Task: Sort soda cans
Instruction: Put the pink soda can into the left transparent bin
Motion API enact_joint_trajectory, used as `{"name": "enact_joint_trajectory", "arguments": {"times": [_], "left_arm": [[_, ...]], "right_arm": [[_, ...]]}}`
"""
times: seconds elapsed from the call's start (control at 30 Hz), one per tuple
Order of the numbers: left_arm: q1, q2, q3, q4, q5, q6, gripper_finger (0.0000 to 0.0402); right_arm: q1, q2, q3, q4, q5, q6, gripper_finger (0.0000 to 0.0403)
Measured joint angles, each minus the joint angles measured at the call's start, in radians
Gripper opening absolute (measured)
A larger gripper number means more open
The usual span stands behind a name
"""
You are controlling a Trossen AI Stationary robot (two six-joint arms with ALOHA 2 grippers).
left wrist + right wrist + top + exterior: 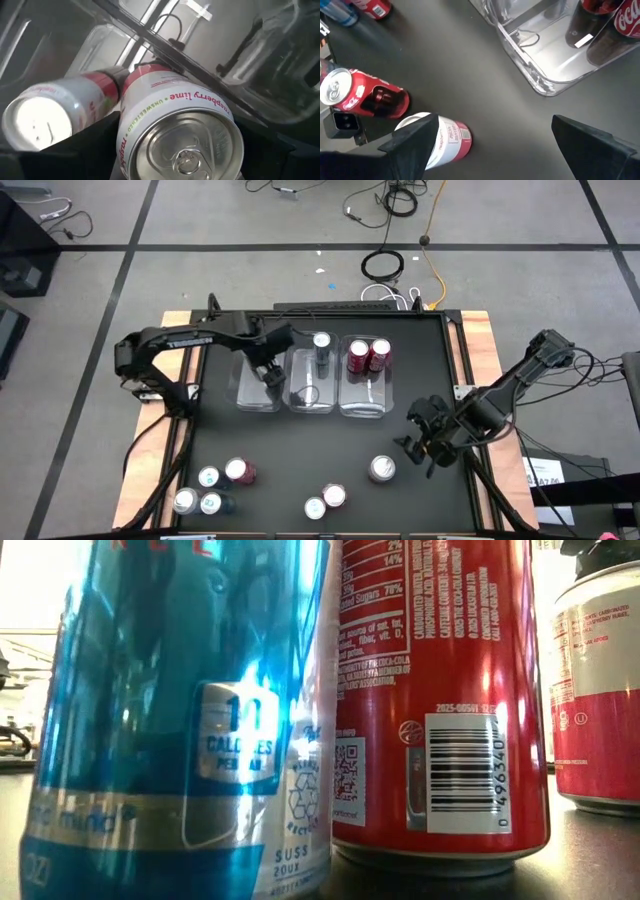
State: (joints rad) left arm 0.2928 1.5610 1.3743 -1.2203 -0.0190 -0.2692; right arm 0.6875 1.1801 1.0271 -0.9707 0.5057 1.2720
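My left gripper [268,375] points down over the left clear bin [245,395] and is shut on a white and pinkish-red raspberry-lime soda can [180,135]. Beside it shows a like can or its reflection [50,107]; which, I cannot tell. The middle bin [305,395] holds a silver can [321,345]. The right bin [362,402] holds two red cans [368,356]. My right gripper [425,435] hangs open above the table's right side. Just past it stands a white and pink can [447,142] on its base. My left gripper has the raspberry-lime can between its two fingers, on the can's side wall [125,145] near its silver top. The fingers [75,155] come from above, pointing down. The can is held upright above the bin.
Several cans stand at the table's near edge: a group at the near left [208,488], two at the near middle [325,501], one at the near right [382,469]. In the low view a blue can [170,720] and a red can [440,700] fill the picture.
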Motion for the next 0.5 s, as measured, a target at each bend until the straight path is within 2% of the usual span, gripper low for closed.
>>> {"name": "enact_joint_trajectory", "arguments": {"times": [0.17,0.5], "left_arm": [[0.051,0.000,-0.082,0.096,0.039,0.050,0.0330],[0.163,-0.001,-0.155,0.183,0.079,0.148,0.0330]], "right_arm": [[-0.014,0.000,0.000,0.000,0.000,0.007,0.0382],[-0.042,0.000,0.000,0.011,0.000,0.008,0.0382]]}}
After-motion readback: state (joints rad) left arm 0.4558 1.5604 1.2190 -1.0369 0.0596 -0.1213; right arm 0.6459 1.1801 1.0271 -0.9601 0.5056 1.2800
